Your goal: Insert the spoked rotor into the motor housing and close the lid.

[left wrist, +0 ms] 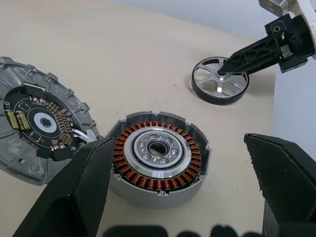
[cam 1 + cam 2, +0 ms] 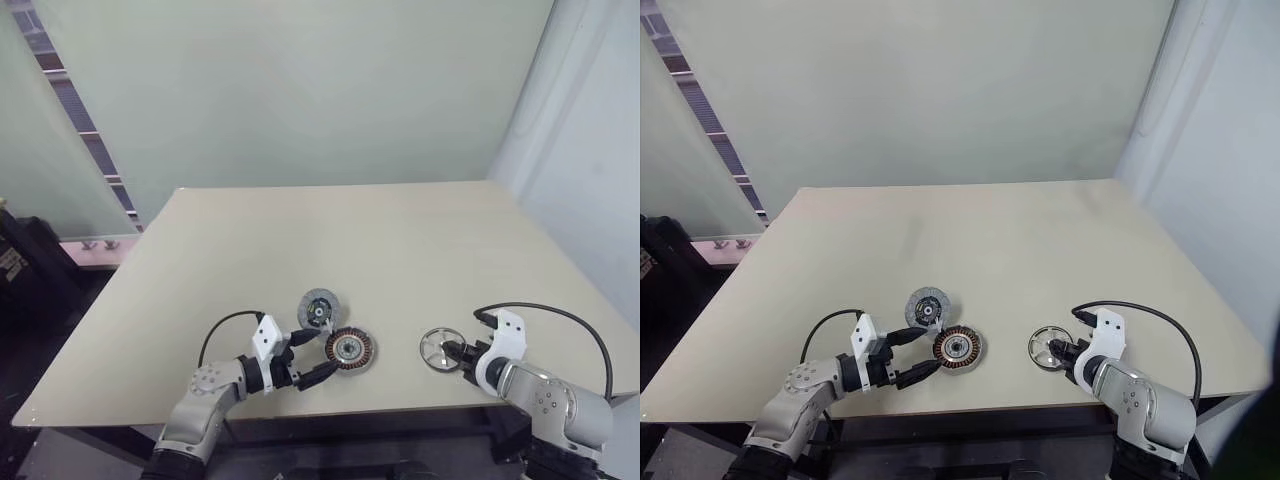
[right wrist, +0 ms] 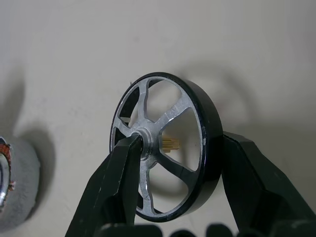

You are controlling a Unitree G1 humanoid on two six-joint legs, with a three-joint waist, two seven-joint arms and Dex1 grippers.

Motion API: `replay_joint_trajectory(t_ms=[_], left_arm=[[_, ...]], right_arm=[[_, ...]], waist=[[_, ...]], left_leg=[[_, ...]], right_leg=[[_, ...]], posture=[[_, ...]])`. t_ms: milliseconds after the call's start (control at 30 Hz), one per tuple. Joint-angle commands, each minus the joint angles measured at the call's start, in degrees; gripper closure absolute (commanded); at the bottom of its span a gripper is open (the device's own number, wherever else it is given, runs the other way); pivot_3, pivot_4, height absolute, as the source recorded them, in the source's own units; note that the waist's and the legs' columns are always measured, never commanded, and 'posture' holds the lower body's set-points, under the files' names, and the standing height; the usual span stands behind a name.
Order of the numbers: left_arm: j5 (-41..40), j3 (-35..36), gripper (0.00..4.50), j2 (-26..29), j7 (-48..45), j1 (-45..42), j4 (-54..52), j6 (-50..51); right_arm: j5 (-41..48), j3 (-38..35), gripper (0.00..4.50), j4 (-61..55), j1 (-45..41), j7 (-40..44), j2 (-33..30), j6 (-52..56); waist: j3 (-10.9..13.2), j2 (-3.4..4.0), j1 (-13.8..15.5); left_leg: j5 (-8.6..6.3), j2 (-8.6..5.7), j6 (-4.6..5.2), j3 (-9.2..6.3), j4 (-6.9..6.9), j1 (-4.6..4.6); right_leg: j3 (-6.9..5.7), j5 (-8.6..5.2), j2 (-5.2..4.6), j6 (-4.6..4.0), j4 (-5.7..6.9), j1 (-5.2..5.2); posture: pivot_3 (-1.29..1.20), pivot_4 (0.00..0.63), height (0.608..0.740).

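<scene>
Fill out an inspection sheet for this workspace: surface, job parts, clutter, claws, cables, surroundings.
Surface: beige rectangular tabletop, bare apart from the three motor parts.
Job's things: black-rimmed silver spoked rotor is tilted, apart from the round silver motor housing with copper windings; the grey lid disc with a circuit board lies beside the housing.
Clutter: nothing seen.
Grippers: left claw open, straddling the housing; right claw at the rotor.
Cables: a black cable loops over each wrist.
Surroundings: pale green wall.

spoked rotor tilted, motor housing open
</scene>
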Motion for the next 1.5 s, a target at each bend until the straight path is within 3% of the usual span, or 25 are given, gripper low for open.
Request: replay_joint_trajectory(t_ms=[33,300,600,767,1500], left_arm=[[0.2,0.5,0.0,0.5,-0.2,-0.9,-0.5,-0.6],[-0.5,1.6,0.0,1.6,0.1,-1.1,-0.9,0.3],[-2.0,4.2,0.0,3.2,-0.1,-0.8,-0.8,1.5],[-2.1,5.3,0.0,3.6,0.0,0.4,-1.6,2.0],[-2.0,4.8,0.0,3.5,0.3,0.3,-1.5,1.7]], right_arm=[[2.5,-0.9,2.38,-2.5,-2.0,0.1,0.7,-2.4],[8.1,1.3,2.38,-4.1,-6.4,1.2,3.0,0.8],[8.6,18.5,2.38,-1.4,-8.2,3.2,4.0,-1.1],[9.2,23.8,2.38,-0.5,-7.2,3.7,5.4,-1.6],[7.6,28.8,2.38,5.2,-6.8,3.0,5.0,-7.4]], waist=[[0.0,0.0,0.0],[0.0,0.04,0.0],[0.0,0.07,0.0],[0.0,0.06,0.0],[0.0,0.06,0.0]], left_leg=[[0.0,0.0,0.0,0.0,0.0,0.0],[0.0,0.01,0.0,-0.02,0.0,-0.01],[0.0,0.01,0.0,-0.03,-0.1,-0.03],[0.0,-0.02,0.0,-0.09,-0.16,-0.03],[0.0,-0.01,-0.01,-0.08,-0.19,0.0]], right_leg=[[0.0,0.0,0.0,0.0,0.0,0.0],[-0.01,0.0,0.02,0.0,0.01,-0.02],[-0.01,0.0,0.02,0.0,0.0,-0.07],[-0.01,0.0,0.01,0.01,-0.02,-0.07],[-0.03,0.01,0.02,0.01,-0.05,-0.09]], posture=[[0.0,0.0,0.74],[0.0,0.0,0.74],[0.0,0.0,0.74],[0.0,0.0,0.74],[0.0,0.0,0.74]])
